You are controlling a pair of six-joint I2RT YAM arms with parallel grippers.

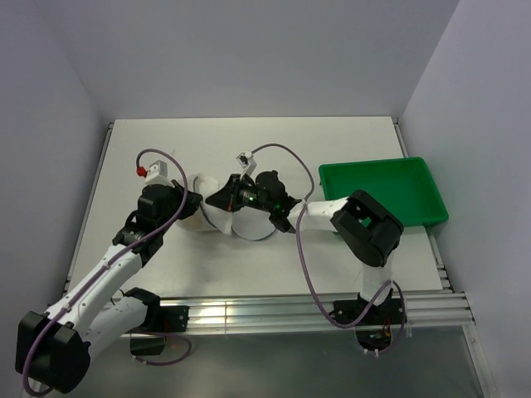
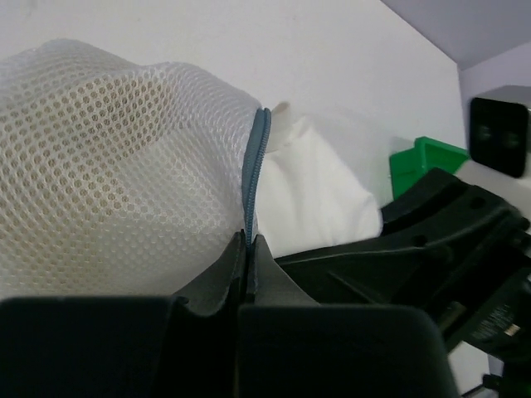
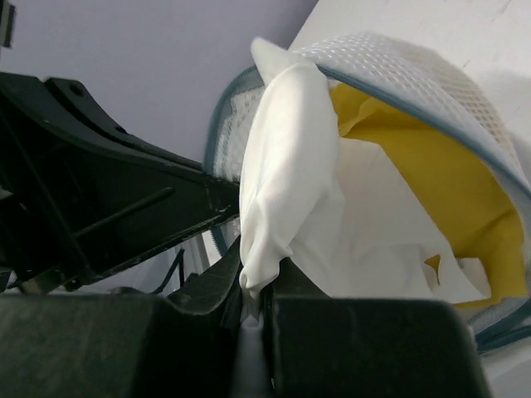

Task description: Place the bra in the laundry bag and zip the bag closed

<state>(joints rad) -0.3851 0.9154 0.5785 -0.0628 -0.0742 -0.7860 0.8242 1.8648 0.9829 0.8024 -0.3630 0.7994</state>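
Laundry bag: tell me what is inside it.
The round white mesh laundry bag holds crumpled white fabric, partly spilling out the opening, over a yellow layer. Whatever lies beneath them is covered.

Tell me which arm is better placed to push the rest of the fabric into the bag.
Right. The right gripper pinches the white fabric at the mouth of the laundry bag; the left gripper is clamped on the zipper edge, steadying the bag.

The laundry bag [image 2: 108,166] is white net, full of tiny holes — its zipper [image 2: 257,166] is a grey-blue stripe. The bra [image 3: 290,182] is white cloth with bright yellow behind it. The tray [image 1: 382,186] is green, the table [image 1: 249,137] white.
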